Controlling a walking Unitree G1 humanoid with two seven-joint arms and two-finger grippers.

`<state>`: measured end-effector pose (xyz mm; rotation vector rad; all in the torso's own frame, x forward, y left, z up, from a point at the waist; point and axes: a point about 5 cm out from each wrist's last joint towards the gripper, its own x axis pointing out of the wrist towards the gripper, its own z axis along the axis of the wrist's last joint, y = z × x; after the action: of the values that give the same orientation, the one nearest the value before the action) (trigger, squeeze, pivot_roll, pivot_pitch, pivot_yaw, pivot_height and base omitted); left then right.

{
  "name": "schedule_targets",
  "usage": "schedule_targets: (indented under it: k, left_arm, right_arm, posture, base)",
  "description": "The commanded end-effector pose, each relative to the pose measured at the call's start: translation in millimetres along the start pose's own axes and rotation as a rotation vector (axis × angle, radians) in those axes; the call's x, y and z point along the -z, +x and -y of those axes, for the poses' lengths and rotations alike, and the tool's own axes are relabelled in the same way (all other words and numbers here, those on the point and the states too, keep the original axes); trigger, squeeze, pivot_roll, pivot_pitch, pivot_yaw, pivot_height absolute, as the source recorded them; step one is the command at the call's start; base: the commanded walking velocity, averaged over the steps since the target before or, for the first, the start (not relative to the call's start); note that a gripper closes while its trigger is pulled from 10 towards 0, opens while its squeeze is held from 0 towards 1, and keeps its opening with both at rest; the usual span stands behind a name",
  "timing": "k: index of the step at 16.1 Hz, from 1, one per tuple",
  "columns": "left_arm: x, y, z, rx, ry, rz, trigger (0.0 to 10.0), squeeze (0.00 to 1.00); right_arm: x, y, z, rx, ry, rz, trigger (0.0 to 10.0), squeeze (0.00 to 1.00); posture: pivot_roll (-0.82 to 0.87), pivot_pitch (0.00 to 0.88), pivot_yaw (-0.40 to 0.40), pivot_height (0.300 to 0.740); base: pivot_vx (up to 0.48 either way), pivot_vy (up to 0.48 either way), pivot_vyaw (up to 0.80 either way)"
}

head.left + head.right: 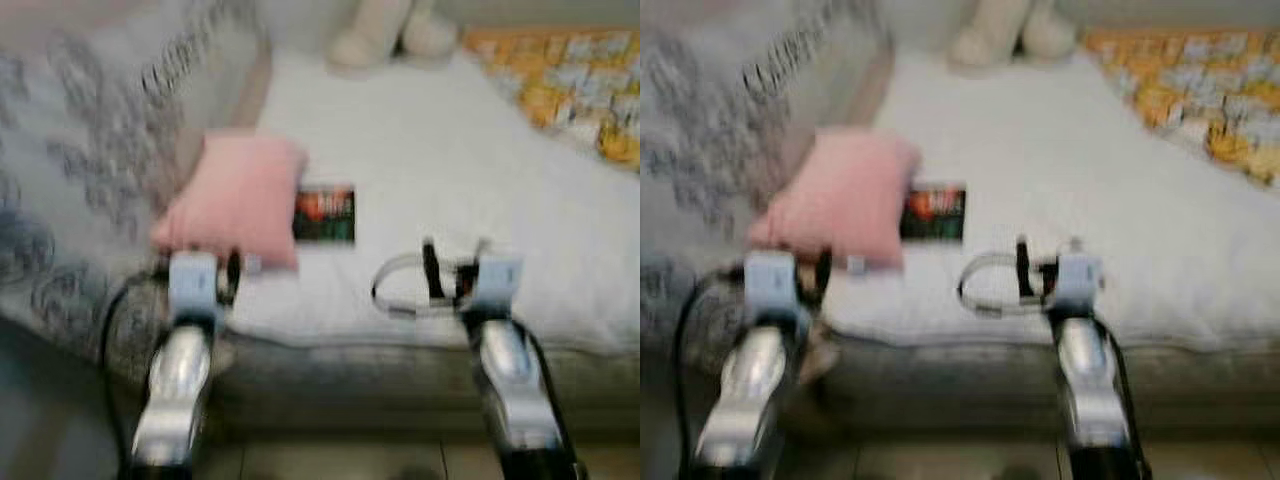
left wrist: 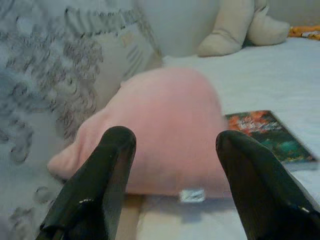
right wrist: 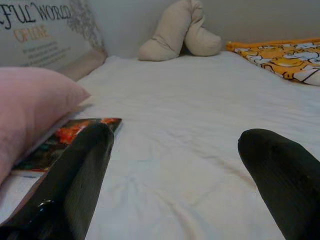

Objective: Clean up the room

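1. The pink pillow [image 1: 238, 195] lies on the white bed [image 1: 470, 150], near its front edge on our left side, leaning toward the grey patterned cushion standing beside it.
2. Our left pincer [image 2: 172, 150] sits just short of the pillow's near edge, fingers spread apart, nothing between them. In the left wrist view the pillow's bulk lies squarely in the gap, a small white tag [image 2: 191, 195] on its near seam.
3. Our right pincer [image 3: 175, 170] hovers over bare sheet, fingers wide and empty.
4. Handling, as we judge it: the pillow looks soft, plump and light; it should squash under a pinch and not slip. We would take it at the near corner or seam, where the stuffing thins enough for the fingers to close around. A grab at the fat middle would likely bulge out of the grip.
5. The book [image 1: 325, 214] lies flat on the sheet, one edge tucked under or against the pillow; we cannot tell which. It looks thin, stiff, perhaps glossy. Flat on soft bedding it offers little edge, so we would lift the pillow first.
6. Count: one pink pillow, one book, one beige plush toy [image 3: 180, 30] at the far end, one orange patterned cover [image 1: 570, 80] at far right, one grey patterned cushion.
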<state>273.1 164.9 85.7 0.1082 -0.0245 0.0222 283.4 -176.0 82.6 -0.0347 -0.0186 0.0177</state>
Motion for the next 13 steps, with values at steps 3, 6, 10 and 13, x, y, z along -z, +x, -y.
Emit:
schedule_targets:
  k: [3,6,10,13]
  left_arm:
    - [4.0,2.4,5.0,0.006,0.002,-0.029,10.0,0.0]
    - [4.9,3.9,3.4,-0.008,-0.006,-0.036,10.0,0.0]
    - [7.7,3.9,1.4,-0.025,-0.013,-0.054,10.0,0.0]
    - [9.4,6.5,-3.9,-0.039,-0.028,-0.064,10.0,0.0]
  right_arm:
    - [1.9,2.1,2.7,-0.008,-0.014,-0.008,10.0,0.0]
    - [2.8,4.3,0.7,-0.014,-0.014,-0.011,10.0,0.0]
    - [2.6,6.5,1.0,-0.024,-0.022,-0.013,10.0,0.0]
    - [3.8,5.8,-4.8,-0.06,-0.029,-0.017,10.0,0.0]
  posture:
    - [-0.16,0.0,0.13,0.74]
    - [-0.16,0.0,0.132,0.74]
    - [-0.15,0.0,0.129,0.74]
    - [-0.15,0.0,0.126,0.74]
  base:
    - [0.0,-0.439,0.0]
    - [0.0,-0.439,0.0]
    - [0.0,-0.438,0.0]
    - [0.0,-0.433,0.0]
